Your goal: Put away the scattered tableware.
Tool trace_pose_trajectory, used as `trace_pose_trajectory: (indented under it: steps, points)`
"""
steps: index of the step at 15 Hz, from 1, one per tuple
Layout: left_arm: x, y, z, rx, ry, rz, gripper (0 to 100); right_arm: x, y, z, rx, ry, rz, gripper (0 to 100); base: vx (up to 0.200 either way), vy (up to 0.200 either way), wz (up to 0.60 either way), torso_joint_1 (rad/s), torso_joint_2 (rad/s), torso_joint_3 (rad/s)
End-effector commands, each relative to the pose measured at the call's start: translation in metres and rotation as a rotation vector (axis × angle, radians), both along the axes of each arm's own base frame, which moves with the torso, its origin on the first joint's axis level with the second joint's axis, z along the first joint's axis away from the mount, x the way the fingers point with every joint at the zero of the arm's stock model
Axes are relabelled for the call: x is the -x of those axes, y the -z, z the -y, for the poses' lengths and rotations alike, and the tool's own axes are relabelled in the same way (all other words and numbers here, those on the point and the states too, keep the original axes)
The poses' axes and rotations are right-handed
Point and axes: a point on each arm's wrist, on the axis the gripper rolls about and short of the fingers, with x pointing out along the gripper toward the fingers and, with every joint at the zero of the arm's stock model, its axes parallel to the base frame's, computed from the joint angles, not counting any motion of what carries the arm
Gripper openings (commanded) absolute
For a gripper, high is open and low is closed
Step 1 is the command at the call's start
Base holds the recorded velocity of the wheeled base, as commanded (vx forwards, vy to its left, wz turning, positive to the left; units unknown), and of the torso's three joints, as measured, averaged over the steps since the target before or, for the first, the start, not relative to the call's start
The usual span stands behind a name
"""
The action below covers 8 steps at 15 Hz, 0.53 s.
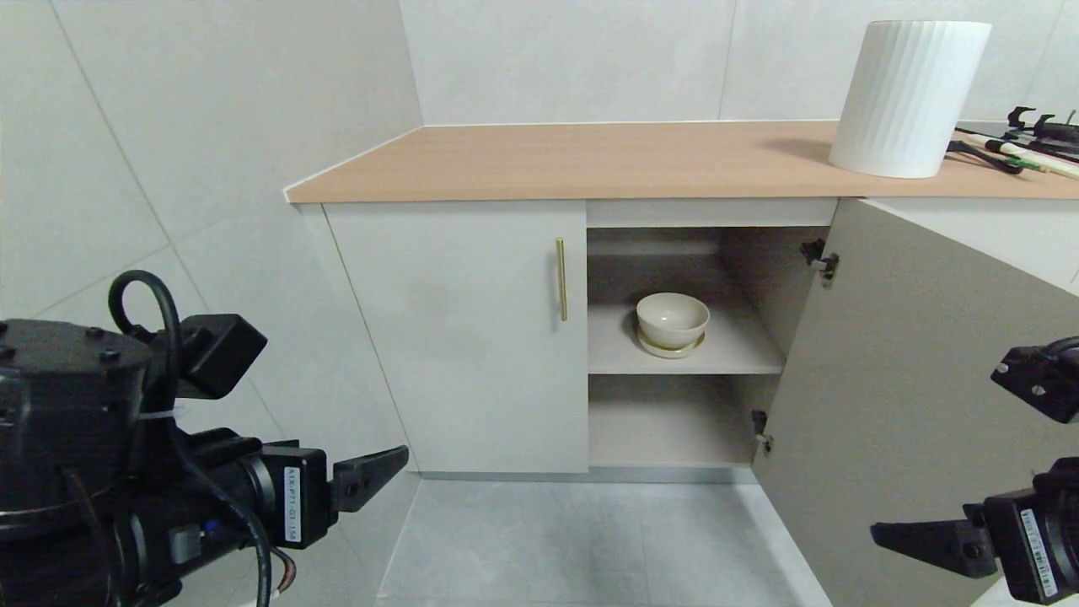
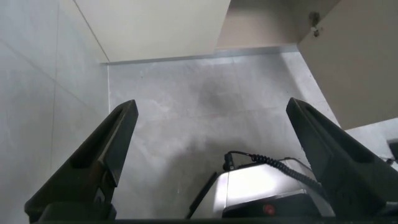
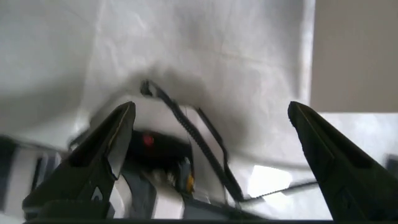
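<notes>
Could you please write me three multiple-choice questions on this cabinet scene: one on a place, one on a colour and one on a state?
1. Where is the bowl?
A) on the floor
B) on a plate on the upper shelf
C) on the lower shelf

2. What colour is the ribbed container on the worktop?
A) white
B) black
C) red

3. How is the right-hand door?
A) shut
B) swung open
C) taken off

Answers:
1 B: it sits on the plate, which rests on the upper shelf.
2 A: its ribbed side is plain white.
3 B: it hangs wide on its hinges, exposing the inside.
</notes>
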Motion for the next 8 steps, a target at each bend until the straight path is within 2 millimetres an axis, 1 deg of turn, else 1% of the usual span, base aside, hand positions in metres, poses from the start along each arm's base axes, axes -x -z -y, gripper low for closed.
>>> trace_pose_trajectory:
  steps: [1,3,8]
  points:
    - [0.0,0.001,0.0,-0.002,0.002,-0.001,100,0.005,-0.002,0.003,0.024,-0.01,-0.019,100,0.0,-0.2,0.0,0.007,0.0,-0.002]
    - [0.0,0.001,0.0,-0.002,0.003,-0.002,100,0.006,-0.003,0.004,0.037,-0.015,-0.035,100,0.0,-0.2,0.0,-0.002,0.0,0.005]
    - [0.0,0.001,0.0,-0.002,0.003,-0.002,100,0.017,-0.006,0.011,0.114,-0.039,-0.121,100,0.0,-0.2,0.0,0.002,0.0,0.001]
